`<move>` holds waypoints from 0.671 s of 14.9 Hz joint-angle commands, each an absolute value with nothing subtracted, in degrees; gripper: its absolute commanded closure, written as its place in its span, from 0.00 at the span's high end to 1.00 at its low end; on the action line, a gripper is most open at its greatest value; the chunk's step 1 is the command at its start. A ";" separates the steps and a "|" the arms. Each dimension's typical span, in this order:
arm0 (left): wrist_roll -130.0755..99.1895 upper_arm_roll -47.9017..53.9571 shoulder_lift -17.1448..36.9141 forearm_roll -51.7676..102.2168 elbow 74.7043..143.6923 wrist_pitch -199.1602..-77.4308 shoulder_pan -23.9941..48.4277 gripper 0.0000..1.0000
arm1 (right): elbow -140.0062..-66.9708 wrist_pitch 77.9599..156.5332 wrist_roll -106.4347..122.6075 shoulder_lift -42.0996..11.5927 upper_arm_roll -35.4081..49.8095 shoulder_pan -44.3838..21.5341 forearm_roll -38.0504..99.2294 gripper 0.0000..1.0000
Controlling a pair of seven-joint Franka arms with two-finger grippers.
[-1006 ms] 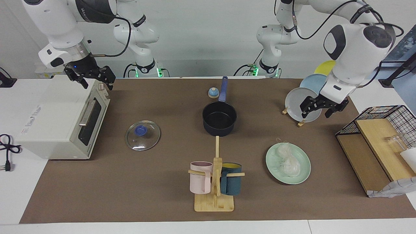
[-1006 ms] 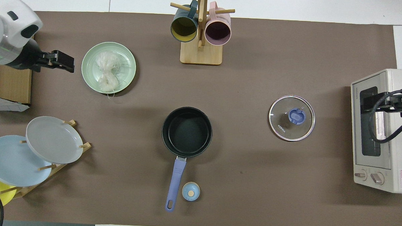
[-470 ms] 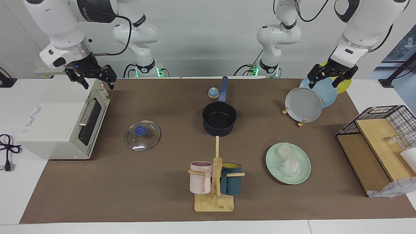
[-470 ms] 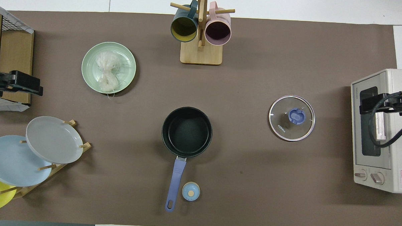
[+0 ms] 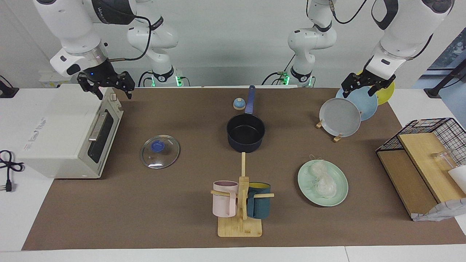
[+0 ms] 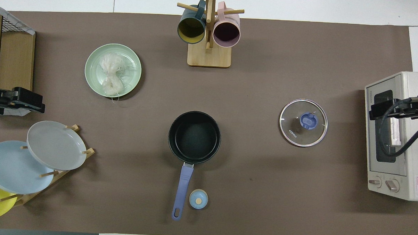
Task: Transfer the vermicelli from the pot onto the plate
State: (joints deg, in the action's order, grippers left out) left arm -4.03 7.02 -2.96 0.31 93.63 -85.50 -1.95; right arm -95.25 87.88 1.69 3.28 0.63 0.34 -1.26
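I see the vermicelli (image 5: 322,181), a whitish, glassy tangle of thin strands in 2 clumps, lying on the plate (image 5: 338,196), a round shallow mint-green dish with a raised rim, toward the left arm's end of the table. The pot (image 5: 245,133) sits mid-table, nearer to the robots than the plate: a dark navy saucepan, its black inside bare, with a long straight blue handle pointing at the robots. Just beside the handle stands a small round blue bell (image 6: 198,199).

The glass lid (image 6: 303,122) lies flat toward the right arm's end, round, clear, metal-rimmed, with a blue knob; I read "KONKA" on the glass. The toaster oven (image 5: 69,131) is a cream box with 2 knobs and a red warning sticker I cannot read.

A bamboo mug tree (image 5: 241,203) holds 1 pink and 1 dark teal mug. A wooden rack holds a grey plate (image 5: 340,117), a light blue plate and a yellow one.

My left gripper (image 5: 360,86) hangs over the plate rack, jaws apart and empty. My right gripper (image 5: 107,84) hangs over the toaster oven, also spread and holding nothing.
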 commanded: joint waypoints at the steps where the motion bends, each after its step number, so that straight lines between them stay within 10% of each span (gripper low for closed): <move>1: -4.83 5.80 -3.43 -0.18 92.99 -84.81 -0.35 1.00 | -94.04 86.66 3.16 3.08 1.14 0.88 -0.09 1.00; 10: -4.13 5.71 -3.52 0.17 93.08 -84.99 -1.14 1.00 | -94.04 86.92 3.34 3.08 1.14 0.88 -0.09 1.00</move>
